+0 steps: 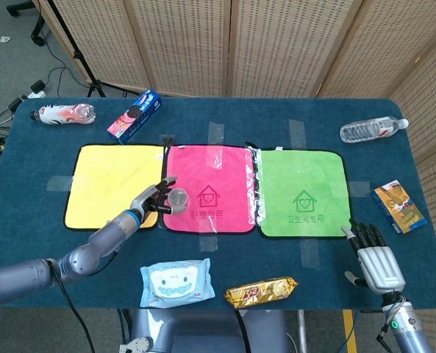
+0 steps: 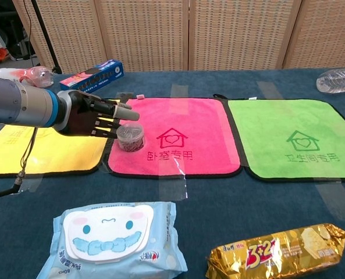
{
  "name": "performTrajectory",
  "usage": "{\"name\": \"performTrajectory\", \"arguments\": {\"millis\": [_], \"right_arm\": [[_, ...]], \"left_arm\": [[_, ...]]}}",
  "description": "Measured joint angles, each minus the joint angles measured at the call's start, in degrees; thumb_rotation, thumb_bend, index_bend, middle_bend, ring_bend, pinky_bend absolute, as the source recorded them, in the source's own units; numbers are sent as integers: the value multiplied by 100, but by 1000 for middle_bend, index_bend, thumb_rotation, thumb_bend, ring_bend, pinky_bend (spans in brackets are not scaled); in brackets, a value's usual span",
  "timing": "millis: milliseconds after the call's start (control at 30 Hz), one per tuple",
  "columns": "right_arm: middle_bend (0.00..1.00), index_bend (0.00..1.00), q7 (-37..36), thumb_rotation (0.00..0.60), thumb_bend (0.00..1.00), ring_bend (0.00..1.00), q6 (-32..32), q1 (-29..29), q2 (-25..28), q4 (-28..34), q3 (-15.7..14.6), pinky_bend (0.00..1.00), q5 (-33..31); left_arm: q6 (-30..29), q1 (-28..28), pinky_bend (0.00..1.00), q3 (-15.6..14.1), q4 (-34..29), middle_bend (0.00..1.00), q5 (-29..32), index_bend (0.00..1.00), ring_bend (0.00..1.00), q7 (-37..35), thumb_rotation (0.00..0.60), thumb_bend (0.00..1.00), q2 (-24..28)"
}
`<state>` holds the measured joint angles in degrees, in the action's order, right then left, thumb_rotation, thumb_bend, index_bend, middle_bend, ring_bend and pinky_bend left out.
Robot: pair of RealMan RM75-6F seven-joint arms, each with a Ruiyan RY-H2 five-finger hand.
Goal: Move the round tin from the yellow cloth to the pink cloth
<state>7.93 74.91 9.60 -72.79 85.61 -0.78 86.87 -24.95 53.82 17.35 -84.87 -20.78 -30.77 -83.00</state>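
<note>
The round tin (image 2: 131, 137) sits at centre left of the chest view, over the left portion of the pink cloth (image 2: 178, 135), with the left hand (image 2: 93, 114) open and its fingers at the tin's left side. The yellow cloth (image 2: 41, 150) lies just beside the pink cloth, further left. The right hand (image 1: 376, 259), at lower right of the head view, holds nothing, fingers spread apart.

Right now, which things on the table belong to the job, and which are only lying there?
Job:
round tin, resting on the pink cloth
pink cloth
yellow cloth
left hand, fingers at the tin

Lying about:
green cloth
wipes pack
biscuit packet
two bottles
blue box
small box
</note>
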Motion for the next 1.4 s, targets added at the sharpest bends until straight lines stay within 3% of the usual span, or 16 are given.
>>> {"name": "performTrajectory", "arguments": {"millis": [567,1400], "right_arm": [[0,58,19,600,213,0,-115,35,-61,-70,-24,26,-39],[0,58,-51,600,212,0,-92,34,-38,-80,-35,25,-26]], "left_arm": [[524,127,5,251,394,0,621,0,0,-447,600,221,-161],[112,510,5,233,384,0,598,0,0,-216,600,223,-467]]}}
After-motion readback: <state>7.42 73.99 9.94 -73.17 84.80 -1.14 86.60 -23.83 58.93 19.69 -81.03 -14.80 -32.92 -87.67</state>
